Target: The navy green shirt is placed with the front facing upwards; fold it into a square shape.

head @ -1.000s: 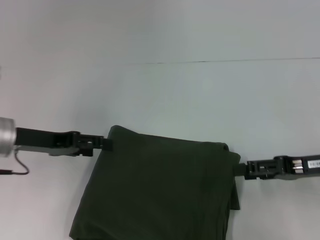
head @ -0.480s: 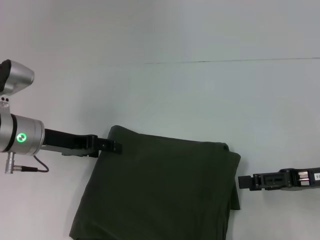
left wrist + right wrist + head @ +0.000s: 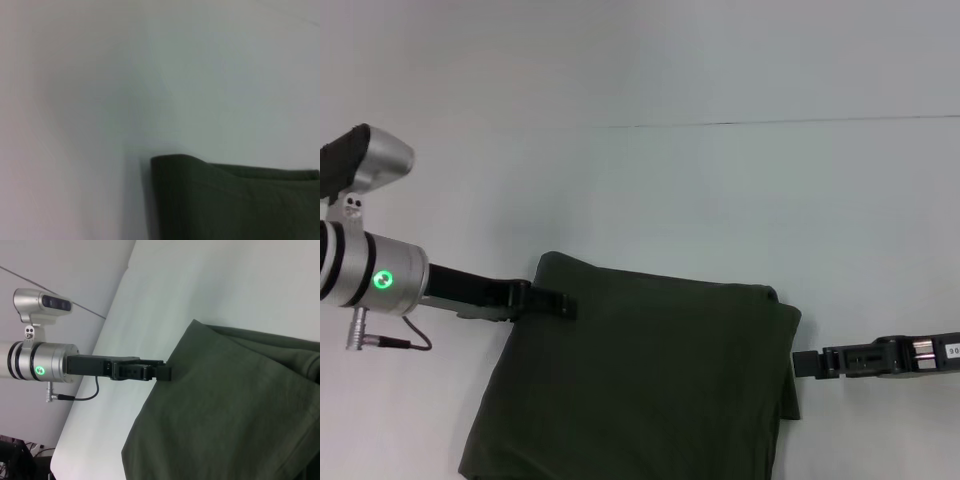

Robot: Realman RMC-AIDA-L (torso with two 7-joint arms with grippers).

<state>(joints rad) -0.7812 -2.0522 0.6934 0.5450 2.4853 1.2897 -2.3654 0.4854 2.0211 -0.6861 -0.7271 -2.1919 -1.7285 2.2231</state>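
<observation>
The navy green shirt (image 3: 640,380) lies folded into a rough rectangle on the white table (image 3: 720,200), plain green side up, running out of the head view at the near edge. No lettering or collar shows. My left gripper (image 3: 563,303) reaches in from the left, its tip over the shirt's far left corner; the right wrist view shows that gripper (image 3: 165,373) at the edge of the shirt (image 3: 225,415). My right gripper (image 3: 802,363) hovers just beside the shirt's right edge, apart from the cloth. The left wrist view shows only a folded corner of the shirt (image 3: 235,205).
A thin seam (image 3: 770,122) crosses the white surface far behind the shirt. Bare tabletop lies on all visible sides of the cloth. A cable (image 3: 395,345) hangs under my left wrist.
My left arm has pushed rightward, its tip going from the shirt's left edge to over the cloth. My right gripper has drawn back off the shirt's right edge and moved slightly nearer.
</observation>
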